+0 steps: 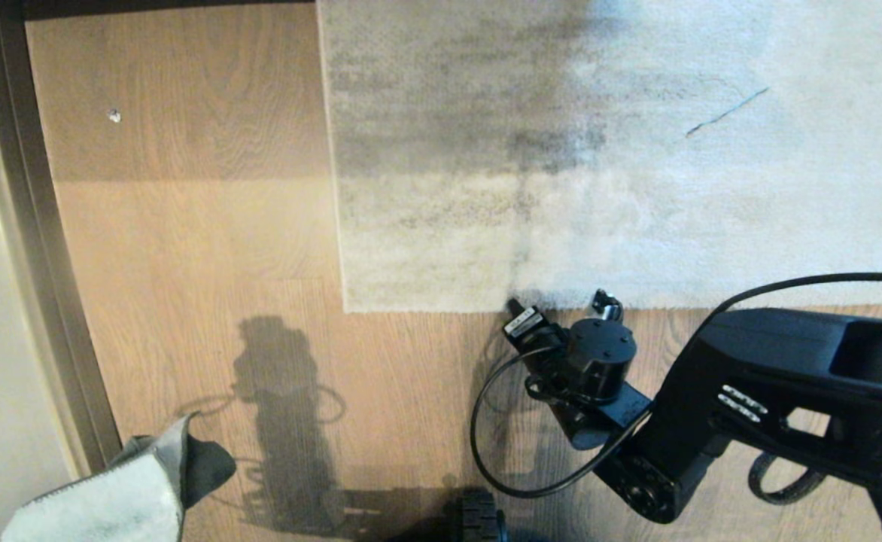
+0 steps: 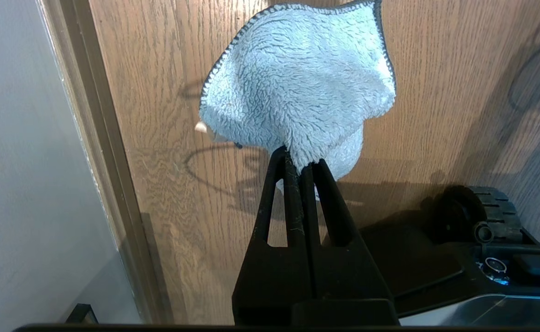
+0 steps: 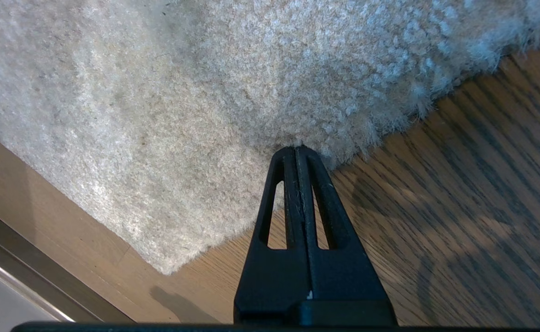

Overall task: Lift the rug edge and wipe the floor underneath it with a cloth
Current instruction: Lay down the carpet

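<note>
Head view: rug edge [image 1: 426, 309], straight near border of a pale grey-beige pile rug with darker grey smudges, lying flat on the floor [image 1: 208, 248]; its square corner sits at the left end of that border, well apart from the dark baseboard strip [image 1: 34, 248] along the floor's left edge. Right gripper [image 1: 515, 305], black, reaching in from the right, tip at the rug's near border some way along from the corner. Cloth [image 1: 121, 497], pale grey-blue with a darker reverse, hanging at the near left corner of the floor area, close to the baseboard. One small pale speck [image 1: 114, 115] on the floor near the far left. Right wrist view: right gripper [image 3: 300, 150] fingers pressed together, nothing between them, tips meeting the fuzzy rug edge [image 3: 380, 129] where pile gives way to wood-grain floor [image 3: 459, 207]; rug corner visible to one side. Left wrist view: left gripper [image 2: 297, 161] fingers narrow, clamped on a bunched fold of the cloth [image 2: 297, 87], which hangs clear above the floor [image 2: 436, 92] beside the baseboard strip [image 2: 108, 161].
</note>
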You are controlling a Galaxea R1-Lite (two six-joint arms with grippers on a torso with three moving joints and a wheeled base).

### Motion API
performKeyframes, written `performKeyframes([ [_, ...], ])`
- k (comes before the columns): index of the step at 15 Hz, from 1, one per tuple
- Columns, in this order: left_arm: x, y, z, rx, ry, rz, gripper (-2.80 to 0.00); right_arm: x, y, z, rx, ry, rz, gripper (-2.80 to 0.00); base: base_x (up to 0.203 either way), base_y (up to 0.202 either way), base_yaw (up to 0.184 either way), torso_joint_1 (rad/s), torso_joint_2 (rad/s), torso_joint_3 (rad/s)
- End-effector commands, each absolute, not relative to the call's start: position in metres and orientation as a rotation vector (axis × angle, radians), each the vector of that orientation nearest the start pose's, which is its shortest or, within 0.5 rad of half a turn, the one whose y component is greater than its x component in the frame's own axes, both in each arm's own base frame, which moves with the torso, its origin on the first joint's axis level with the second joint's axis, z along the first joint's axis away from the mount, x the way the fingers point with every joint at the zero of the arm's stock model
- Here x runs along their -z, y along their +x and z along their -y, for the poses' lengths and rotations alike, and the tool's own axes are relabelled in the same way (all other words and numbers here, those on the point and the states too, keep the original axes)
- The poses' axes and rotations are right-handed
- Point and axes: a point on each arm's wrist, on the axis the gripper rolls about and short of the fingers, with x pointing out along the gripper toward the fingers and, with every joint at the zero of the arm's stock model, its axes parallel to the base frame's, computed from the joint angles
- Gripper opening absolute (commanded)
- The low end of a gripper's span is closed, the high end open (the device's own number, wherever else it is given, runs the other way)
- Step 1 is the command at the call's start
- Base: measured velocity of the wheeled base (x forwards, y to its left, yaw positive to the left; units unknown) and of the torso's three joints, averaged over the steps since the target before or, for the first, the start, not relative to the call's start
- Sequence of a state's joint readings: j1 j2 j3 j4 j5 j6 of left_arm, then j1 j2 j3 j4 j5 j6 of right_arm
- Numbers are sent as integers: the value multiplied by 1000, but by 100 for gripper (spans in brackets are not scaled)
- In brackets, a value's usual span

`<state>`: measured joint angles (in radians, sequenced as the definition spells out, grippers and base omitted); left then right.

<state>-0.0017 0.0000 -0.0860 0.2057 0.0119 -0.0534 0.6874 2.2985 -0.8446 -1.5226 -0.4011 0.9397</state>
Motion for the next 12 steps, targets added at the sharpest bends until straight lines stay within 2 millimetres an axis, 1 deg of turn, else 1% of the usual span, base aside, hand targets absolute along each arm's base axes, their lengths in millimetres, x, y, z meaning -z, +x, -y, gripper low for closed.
performKeyframes([
  [1, -78, -31, 0, -14, -53, -121, -280, -71, 310, -243, -311, 997, -44, -280, 0, 0, 0, 0, 0, 0],
  [4, -78, -31, 0, -14, -53, -121, -280, -77, 308, -242, -315, 1002, -33, -280, 0, 0, 0, 0, 0, 0],
  [7, -78, -31, 0, -14, -53, -121, -280, -89, 305, -240, -326, 1011, -12, -280, 0, 0, 0, 0, 0, 0],
  [10, -78, -31, 0, -14, -54, -121, -280, -92, 296, -232, -322, 980, -24, -280, 0, 0, 0, 0, 0, 0],
  [12, -78, -31, 0, -14, -53, -121, -280, -102, 288, -225, -326, 983, -19, -280, 0, 0, 0, 0, 0, 0],
])
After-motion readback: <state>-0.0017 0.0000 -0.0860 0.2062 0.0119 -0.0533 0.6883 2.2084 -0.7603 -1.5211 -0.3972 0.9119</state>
